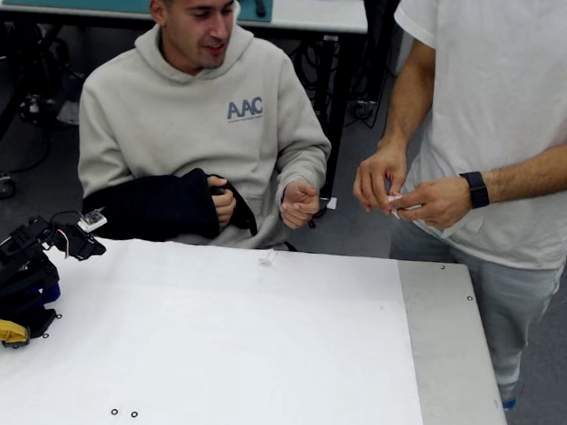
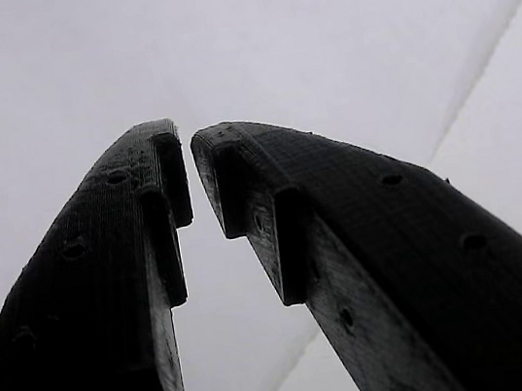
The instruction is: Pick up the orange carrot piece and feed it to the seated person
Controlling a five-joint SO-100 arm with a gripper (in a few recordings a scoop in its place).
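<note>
Fingers (image 2: 192,181) black, ribbed plastic, tips nearly together with narrow slit between, nothing pinched; behind them only pale white surface. Black arm (image 1: 12,272) folded low at left counter edge in fixed view, likely resting pose since nothing to grasp lies near.

Orange carrot piece: cannot find it on white counter (image 1: 248,370). Small pale scrap (image 1: 267,258) at far edge, identity unclear.

Seated person in beige hooded sweatshirt (image 1: 207,115) waits behind counter, fists loosely closed. Standing person in white t-shirt (image 1: 514,114) fiddles with something small in hands, perhaps preparing food.
</note>
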